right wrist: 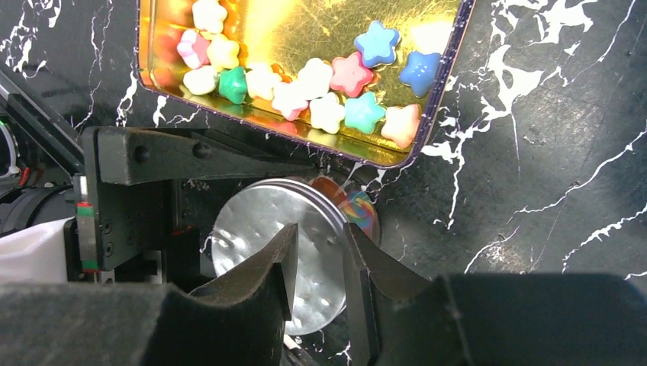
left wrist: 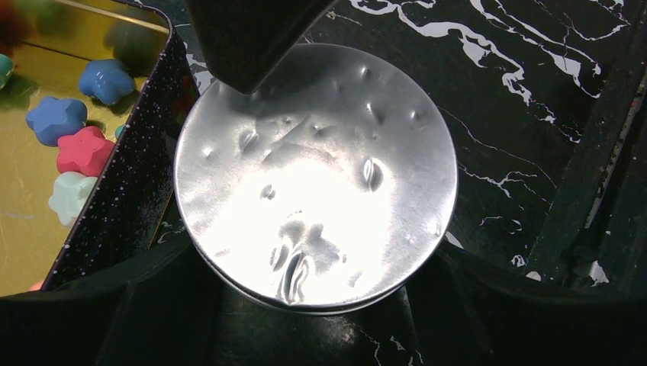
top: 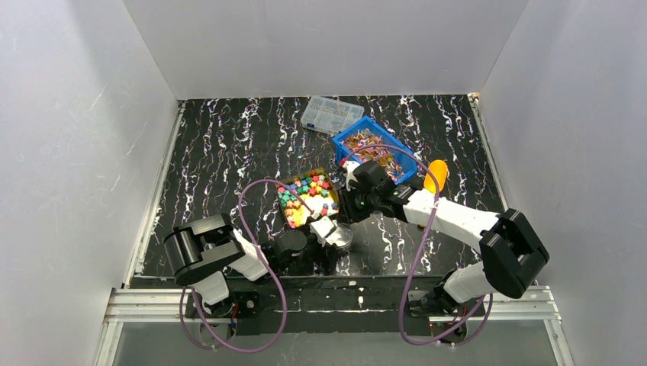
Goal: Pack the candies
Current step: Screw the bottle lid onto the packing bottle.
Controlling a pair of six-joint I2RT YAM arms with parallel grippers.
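2 arms low at tin [left wrist: 317, 175] | L jaws grip it | R jaws ajar above

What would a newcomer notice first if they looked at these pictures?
Probably the gold tray of bright star-shaped candies at the centre, vivid against the black marbled table. Just nearer the arms, the left gripper holds a dented round silver tin, with the right gripper poised over it, jaws slightly apart. Farther back on the right stands a blue bin of shiny wrapped candies.
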